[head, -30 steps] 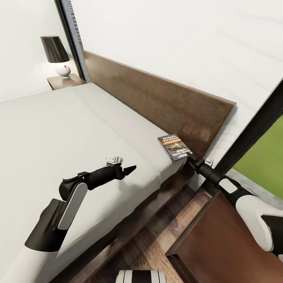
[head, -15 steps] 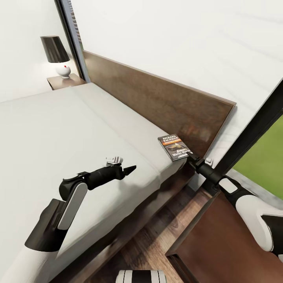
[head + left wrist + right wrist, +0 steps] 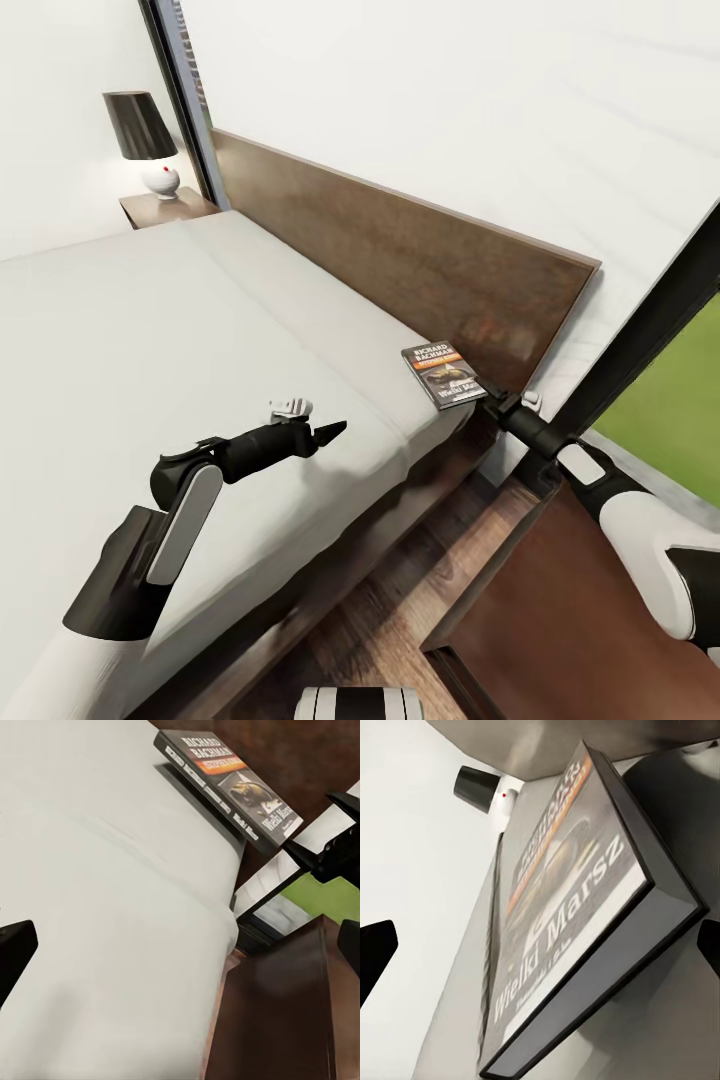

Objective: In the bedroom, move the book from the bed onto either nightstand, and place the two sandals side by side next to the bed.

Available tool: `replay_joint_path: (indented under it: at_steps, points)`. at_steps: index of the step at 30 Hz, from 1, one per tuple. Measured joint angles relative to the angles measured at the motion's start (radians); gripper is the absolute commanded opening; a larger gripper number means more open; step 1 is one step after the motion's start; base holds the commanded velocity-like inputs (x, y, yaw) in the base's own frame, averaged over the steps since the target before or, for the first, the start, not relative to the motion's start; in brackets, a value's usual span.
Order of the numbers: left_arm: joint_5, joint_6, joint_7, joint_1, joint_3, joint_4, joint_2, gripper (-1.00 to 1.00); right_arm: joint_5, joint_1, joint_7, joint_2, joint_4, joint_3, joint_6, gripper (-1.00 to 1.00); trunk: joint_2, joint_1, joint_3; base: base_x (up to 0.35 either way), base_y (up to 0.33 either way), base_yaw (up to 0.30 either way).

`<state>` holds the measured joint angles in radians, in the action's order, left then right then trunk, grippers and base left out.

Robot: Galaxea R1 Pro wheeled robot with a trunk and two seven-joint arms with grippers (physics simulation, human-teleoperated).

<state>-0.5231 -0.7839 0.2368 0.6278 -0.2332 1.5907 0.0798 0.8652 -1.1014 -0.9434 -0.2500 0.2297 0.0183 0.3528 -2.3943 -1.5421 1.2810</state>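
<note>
Book is being seen in head view at the bed corner, overhanging the edge, right gripper just beside it; left gripper jaw state cannot be told. Right wrist view: fingers spread wide, book between, ungripped. Risk: book being nudged off the mattress if closing is attempted off-centre

The big bed in front of me has a pale grey mattress, a dark wood frame and a wide wood headboard. The book lies flat on the mattress, at the corner close to the headboard. By the far side of the bed stands a nightstand with a black-shaded lamp on top. Brown wood floor lies beside the bed.
</note>
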Motion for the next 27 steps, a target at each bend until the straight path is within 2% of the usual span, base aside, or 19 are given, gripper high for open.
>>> replay_joint_path:
  at_steps: [22, 27]
  points:
    - [0.0, 0.0, 0.001, 0.0, 0.0, -0.001, 0.0, 1.0, -0.002, 0.0, 0.0, -0.005, -0.006, 0.0, -0.001, 1.0, 0.0, 0.0, 0.0, 0.0, 0.0, 0.0]
    - [0.0, 0.0, 0.001, 0.0, 0.0, 0.0, 0.0, 1.0, -0.002, 0.0, 0.0, -0.008, -0.007, 0.001, -0.001, 1.0, 0.0, 0.0, 0.0, 0.0, 0.0, 0.144]
